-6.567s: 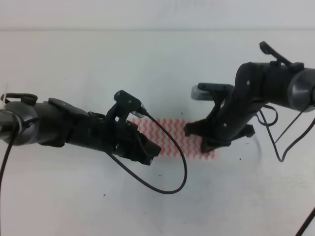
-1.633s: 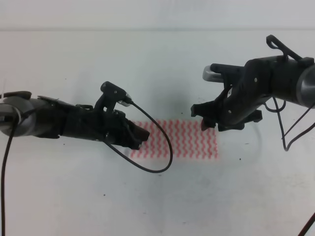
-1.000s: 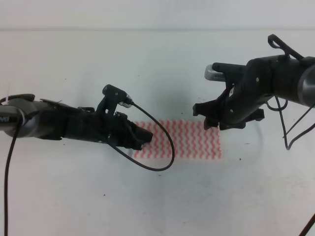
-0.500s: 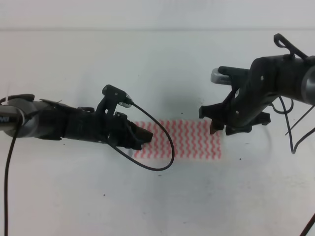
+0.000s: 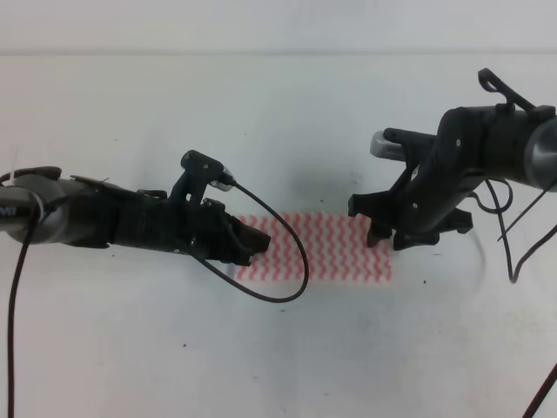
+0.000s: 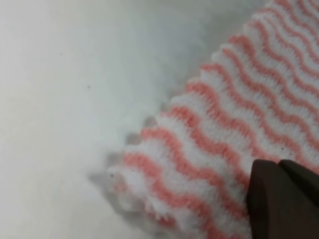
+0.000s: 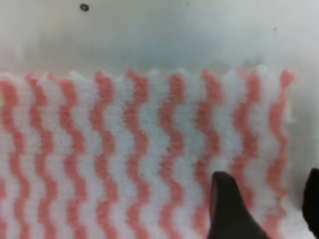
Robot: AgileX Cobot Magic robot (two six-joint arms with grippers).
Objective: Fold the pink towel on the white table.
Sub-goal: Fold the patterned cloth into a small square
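The pink towel lies flat as a wavy-striped strip on the white table, between my two arms. My left gripper is at the towel's left end. In the left wrist view its dark fingers are pressed together, shut, over the cloth, whose near corner is rumpled. Whether any cloth is pinched is hidden. My right gripper is low over the towel's right end. In the right wrist view it is open, one finger over the stripes and the other beyond the right edge.
A black cable from the left arm loops over the towel's left part. Thin cables hang from the right arm at the far right. The table's far edge runs along the top.
The right gripper has come down and a little to the right, onto the towel's right end. The left arm and the towel have stayed still over the last second.
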